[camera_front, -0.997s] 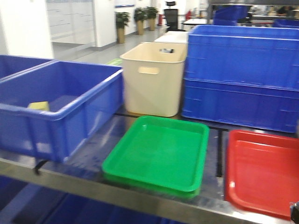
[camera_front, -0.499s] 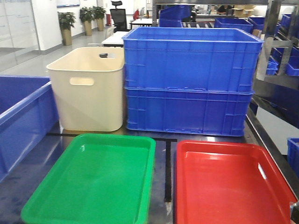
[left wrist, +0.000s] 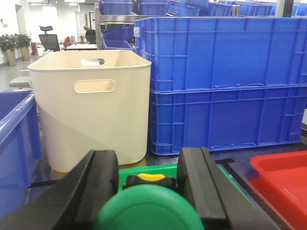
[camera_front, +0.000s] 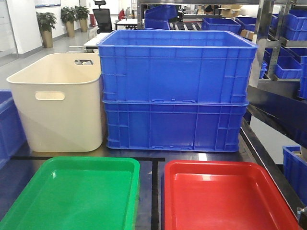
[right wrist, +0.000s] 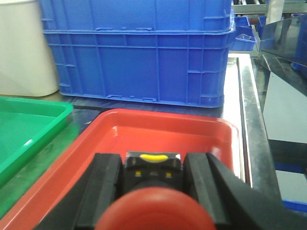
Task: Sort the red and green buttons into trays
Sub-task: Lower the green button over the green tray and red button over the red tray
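Side by side on the dark table lie the green tray (camera_front: 72,191) on the left and the red tray (camera_front: 225,196) on the right; what shows of both is empty. Neither gripper shows in the front view. In the left wrist view my left gripper (left wrist: 148,165) is shut on a green button (left wrist: 148,211) with a black and yellow body, above the near edge of the green tray (left wrist: 223,167). My right gripper (right wrist: 152,165) is shut on a red button (right wrist: 160,211) over the red tray (right wrist: 163,129).
A cream tub (camera_front: 57,103) with handle slots stands behind the green tray. Two stacked blue crates (camera_front: 175,91) stand behind both trays. Another blue crate (left wrist: 14,143) sits at the left. Racks with blue bins (camera_front: 288,62) line the right, past the table's metal edge (right wrist: 249,120).
The front view has swung to the right and closer: the left blue crate has slid almost out of view, and both trays now sit side by side at the bottom.
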Motion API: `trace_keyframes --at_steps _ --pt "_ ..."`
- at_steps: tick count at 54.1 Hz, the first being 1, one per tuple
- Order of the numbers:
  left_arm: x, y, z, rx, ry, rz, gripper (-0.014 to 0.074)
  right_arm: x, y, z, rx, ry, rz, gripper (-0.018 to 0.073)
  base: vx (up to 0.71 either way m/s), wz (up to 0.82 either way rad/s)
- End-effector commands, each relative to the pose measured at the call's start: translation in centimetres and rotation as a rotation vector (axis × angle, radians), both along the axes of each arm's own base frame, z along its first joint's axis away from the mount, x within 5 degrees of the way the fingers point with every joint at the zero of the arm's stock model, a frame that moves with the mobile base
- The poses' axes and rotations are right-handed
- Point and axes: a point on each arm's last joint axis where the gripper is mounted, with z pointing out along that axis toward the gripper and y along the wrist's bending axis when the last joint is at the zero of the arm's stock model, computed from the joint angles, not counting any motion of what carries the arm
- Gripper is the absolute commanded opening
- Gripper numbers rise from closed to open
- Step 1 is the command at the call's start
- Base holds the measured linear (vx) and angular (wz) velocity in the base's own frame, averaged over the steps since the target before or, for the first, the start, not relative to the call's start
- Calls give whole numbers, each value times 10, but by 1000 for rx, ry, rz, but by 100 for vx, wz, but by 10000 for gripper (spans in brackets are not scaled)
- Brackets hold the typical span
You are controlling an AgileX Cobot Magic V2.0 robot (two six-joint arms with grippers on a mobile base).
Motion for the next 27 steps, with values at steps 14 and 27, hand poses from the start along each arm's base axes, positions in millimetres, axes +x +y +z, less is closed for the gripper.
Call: trace_keyframes --at_steps 14,27 --pt "-2 -2 18 -36 -106 -28 -3 1 2 19 24 -114 25 -9 11 -4" --pt "-2 -2 18 -36 -106 -28 -3 1 2 19 24 -114 25 -9 6 -2"
